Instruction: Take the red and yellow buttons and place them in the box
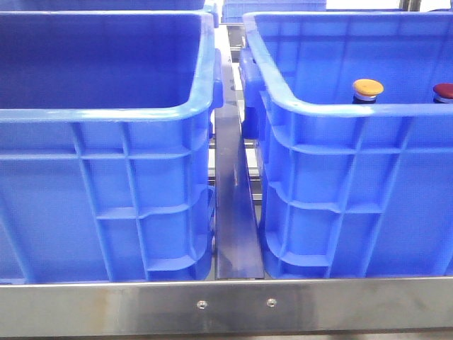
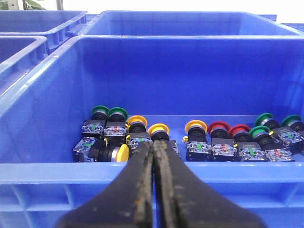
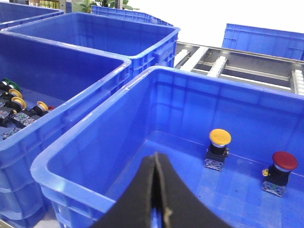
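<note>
Seeing both end effectors closed, empty: left point(image 2: 153, 156) above button bin point(image 2: 42, 164); right point(image 3: 156, 166) above box point(image 3: 95, 156) holding yellow button point(image 3: 219, 145), red button point(image 3: 280, 171). We'd open wide before descending.

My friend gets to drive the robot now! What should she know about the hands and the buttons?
Left gripper: shut, empty, at the near wall of the blue plastic supply crate.
Right gripper: shut, empty, over the blue plastic target box.
Done: one yellow mushroom-head button and one red mushroom-head button stand upright in the box, apart.
Left: several yellow buttons and two red buttons sit in the supply crate. The green buttons stay.
</note>
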Robot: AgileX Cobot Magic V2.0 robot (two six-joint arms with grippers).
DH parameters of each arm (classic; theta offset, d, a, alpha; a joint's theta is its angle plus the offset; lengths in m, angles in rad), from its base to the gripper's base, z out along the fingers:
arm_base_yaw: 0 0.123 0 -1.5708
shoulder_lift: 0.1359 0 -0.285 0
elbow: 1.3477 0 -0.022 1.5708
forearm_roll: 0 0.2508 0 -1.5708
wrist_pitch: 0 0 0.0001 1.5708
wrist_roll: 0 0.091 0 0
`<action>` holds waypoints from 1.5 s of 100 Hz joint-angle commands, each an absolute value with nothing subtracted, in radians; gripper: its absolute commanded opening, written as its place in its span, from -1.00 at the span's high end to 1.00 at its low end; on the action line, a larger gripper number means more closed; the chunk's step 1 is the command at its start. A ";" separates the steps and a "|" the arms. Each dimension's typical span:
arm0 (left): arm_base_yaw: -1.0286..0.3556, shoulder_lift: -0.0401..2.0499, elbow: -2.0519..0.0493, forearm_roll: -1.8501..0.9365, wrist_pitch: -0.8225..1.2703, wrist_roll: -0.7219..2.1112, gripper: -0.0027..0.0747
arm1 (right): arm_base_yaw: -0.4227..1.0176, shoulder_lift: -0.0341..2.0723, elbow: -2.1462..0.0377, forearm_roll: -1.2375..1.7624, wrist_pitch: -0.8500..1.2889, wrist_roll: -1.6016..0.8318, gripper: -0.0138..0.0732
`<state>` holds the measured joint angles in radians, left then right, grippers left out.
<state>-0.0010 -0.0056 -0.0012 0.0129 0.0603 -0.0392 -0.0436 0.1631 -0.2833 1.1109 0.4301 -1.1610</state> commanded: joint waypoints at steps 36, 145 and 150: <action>-0.008 -0.035 0.019 0.015 -0.012 -0.051 0.98 | -0.042 0.176 -0.308 1.137 0.401 -1.165 0.90; -0.008 -0.035 0.019 0.015 -0.012 -0.051 0.98 | -0.059 0.092 -0.101 0.039 -0.109 -0.038 0.90; -0.008 -0.035 0.019 0.015 -0.012 -0.051 0.98 | -0.059 0.071 -0.066 0.035 -0.114 -0.038 0.90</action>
